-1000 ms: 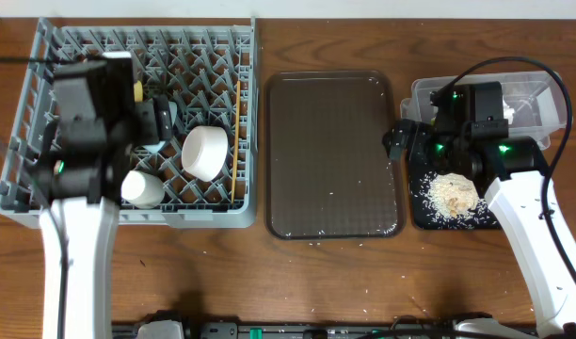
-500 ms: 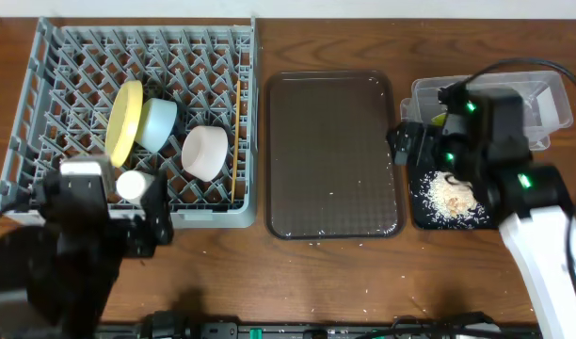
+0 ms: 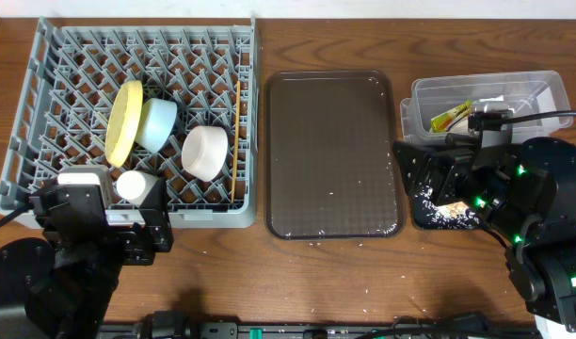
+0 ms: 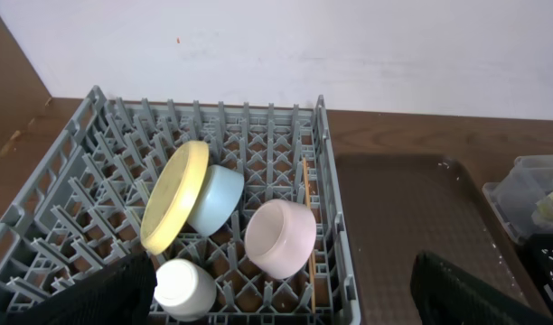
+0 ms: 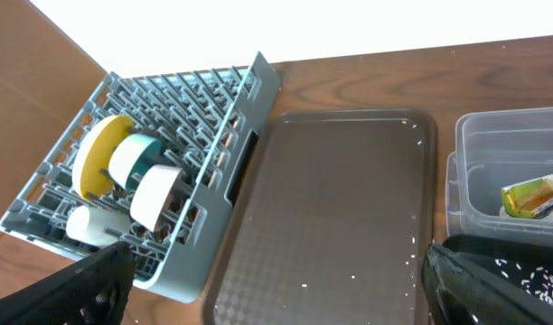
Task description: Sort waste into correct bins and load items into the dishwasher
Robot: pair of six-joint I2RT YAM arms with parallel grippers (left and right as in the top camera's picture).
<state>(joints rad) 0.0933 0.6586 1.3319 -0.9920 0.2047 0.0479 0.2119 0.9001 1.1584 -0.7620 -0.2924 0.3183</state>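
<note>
Overhead, left to right.

Dish rack (image 3: 43,113) sits at 9 o'clock on the table (image 3: 297,282) and is loaded:
- Yellow plate (image 3: 125,122) stands on edge, left of rack centre.
- Light blue bowl (image 3: 156,123) is at the plate's 3 o'clock, tipped on its side and touching the plate.
- White bowl (image 3: 205,153) is at the blue bowl's 4 o'clock, on its side.
- White cup (image 3: 137,185) is at the plate's 6 o'clock, near the front rim.
- Chopsticks (image 3: 236,141) lie along the 12–6 line just inside the rack's right wall, at the white bowl's 3 o'clock.

The left arm (image 3: 90,235) is at the rack's 6 o'clock and overlaps the front rim in this view. The left gripper (image 4: 281,266) has its fingers spread wide with nothing between them. The wrist cam looks down into the rack.

The brown serving tray (image 3: 333,113) is in the centre, just beside the rack, with a few stray rice grains (image 3: 330,196) on it.

The clear tub (image 3: 528,85) is at 2 o'clock, with the green-and-yellow wrapper packet (image 3: 451,118) inside near its left end.

The black tray (image 3: 422,218) touches the tub's 6 o'clock side and is mostly hidden under the right arm (image 3: 514,198). Rice scraps (image 3: 446,205) show on the exposed strip.

The right gripper (image 5: 281,257) is also spread wide and holds nothing. Its wrist cam shows the serving tray, rack and tub.
</note>
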